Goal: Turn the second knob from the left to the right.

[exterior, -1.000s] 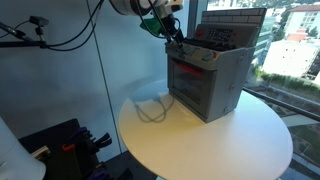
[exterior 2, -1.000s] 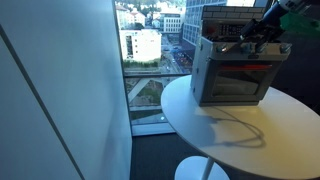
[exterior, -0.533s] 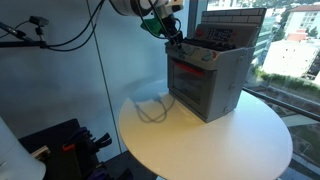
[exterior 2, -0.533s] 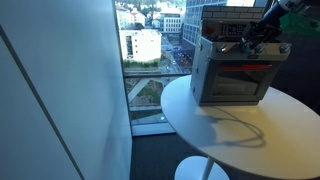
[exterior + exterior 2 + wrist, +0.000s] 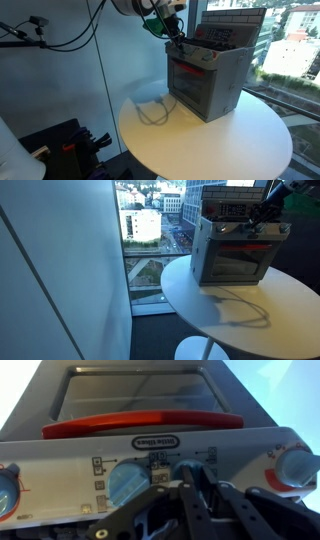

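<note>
A grey toy oven (image 5: 207, 88) (image 5: 232, 262) stands on a round white table. Several knobs sit along its sloped top panel (image 5: 230, 470). In the wrist view the picture looks at the panel from above, with the door and red handle (image 5: 140, 427) past it. My gripper (image 5: 182, 475) is down on the panel, its two dark fingers shut on a pale blue knob (image 5: 186, 463), the second knob from one end of the row. Another pale blue knob (image 5: 125, 485) sits free beside it. In both exterior views the gripper (image 5: 172, 38) (image 5: 262, 218) rests at the oven's top front edge.
The white table (image 5: 240, 145) (image 5: 250, 320) carries a thin grey shadow (image 5: 150, 110) looped beside the oven. A pale blue knob with a red mark around it sits at the panel's end. A window with city buildings lies behind, and a wall panel (image 5: 60, 280) stands close.
The fingers have closed from wide open onto the knob. The arm itself has hardly moved.
</note>
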Action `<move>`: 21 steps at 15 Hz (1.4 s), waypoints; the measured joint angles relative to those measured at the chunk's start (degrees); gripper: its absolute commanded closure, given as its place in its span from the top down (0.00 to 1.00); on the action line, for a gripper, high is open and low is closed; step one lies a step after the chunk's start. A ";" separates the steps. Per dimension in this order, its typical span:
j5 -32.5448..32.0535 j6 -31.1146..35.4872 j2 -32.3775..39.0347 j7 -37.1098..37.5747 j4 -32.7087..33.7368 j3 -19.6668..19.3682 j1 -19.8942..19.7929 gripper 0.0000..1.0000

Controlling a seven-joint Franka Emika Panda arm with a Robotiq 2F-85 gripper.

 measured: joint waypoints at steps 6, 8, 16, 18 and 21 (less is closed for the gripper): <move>-0.10 0.10 -0.07 0.34 -0.10 -0.23 0.09 0.06; -0.10 0.42 -0.08 1.29 -0.22 -0.27 0.13 0.06; 0.34 3.56 -0.34 13.27 -1.69 -0.34 0.33 0.06; 0.43 4.93 -0.46 17.19 -2.36 -0.34 0.40 0.05; 1.61 6.85 -0.51 21.82 -3.19 -0.27 0.49 0.05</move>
